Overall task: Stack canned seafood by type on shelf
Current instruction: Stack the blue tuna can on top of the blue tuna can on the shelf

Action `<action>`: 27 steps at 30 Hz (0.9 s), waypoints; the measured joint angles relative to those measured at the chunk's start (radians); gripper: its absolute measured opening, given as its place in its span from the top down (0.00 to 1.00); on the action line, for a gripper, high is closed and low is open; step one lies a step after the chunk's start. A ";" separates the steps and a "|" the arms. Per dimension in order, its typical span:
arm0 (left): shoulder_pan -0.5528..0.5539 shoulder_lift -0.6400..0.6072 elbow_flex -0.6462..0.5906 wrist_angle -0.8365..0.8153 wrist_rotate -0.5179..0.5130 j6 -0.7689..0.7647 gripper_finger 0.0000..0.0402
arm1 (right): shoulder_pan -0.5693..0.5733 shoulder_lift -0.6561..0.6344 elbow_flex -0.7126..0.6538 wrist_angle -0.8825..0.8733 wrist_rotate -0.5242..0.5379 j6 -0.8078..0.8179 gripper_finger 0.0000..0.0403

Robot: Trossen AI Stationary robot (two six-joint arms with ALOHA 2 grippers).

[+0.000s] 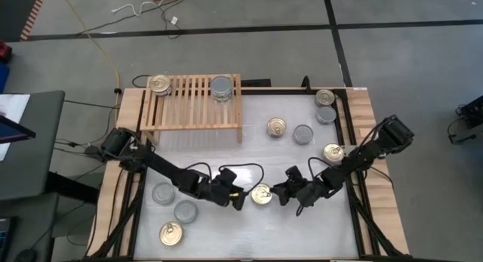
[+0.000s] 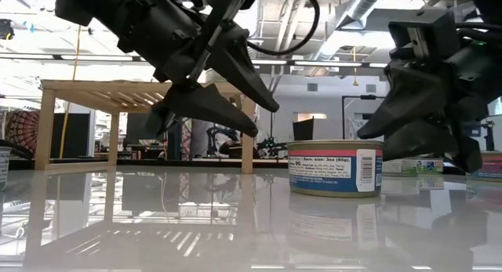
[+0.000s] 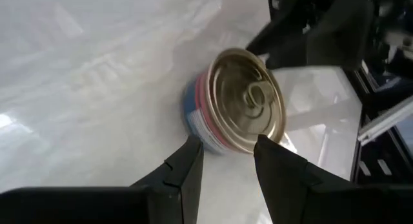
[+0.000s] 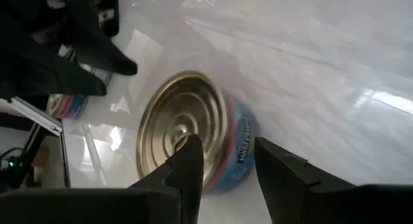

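A: Room around the gold-top can [image 1: 261, 194]?
B: Little. Left gripper [image 1: 238, 199] and right gripper [image 1: 282, 194] flank it, fingers apart, empty.
A: Counts?
B: Two cans on the shelf [image 1: 192, 103], nine elsewhere.

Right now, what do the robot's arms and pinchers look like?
Both arms are black and jointed, with thin black cables looping along them. The left gripper and right gripper each end in two dark, wedge-shaped fingers tapering to points. No markings are readable.
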 joint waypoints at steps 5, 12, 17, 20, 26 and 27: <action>-0.012 0.000 0.000 -0.004 -0.036 -0.009 0.67 | -0.011 0.076 0.063 -0.001 -0.028 -0.051 0.60; -0.015 0.000 0.001 -0.005 -0.038 -0.015 0.67 | -0.018 0.096 0.085 -0.005 -0.034 -0.084 0.60; -0.029 0.000 0.001 -0.005 -0.006 -0.032 0.67 | -0.018 0.092 0.084 -0.010 -0.034 -0.087 0.70; -0.045 0.000 0.001 -0.005 0.016 -0.042 0.67 | -0.018 0.091 0.084 -0.017 -0.032 -0.088 0.78; -0.056 0.001 0.001 -0.004 0.022 -0.075 0.65 | -0.018 0.091 0.084 -0.018 -0.022 -0.113 0.88; -0.056 0.001 0.001 -0.004 0.022 -0.076 0.64 | -0.018 0.091 0.084 -0.019 -0.019 -0.115 0.89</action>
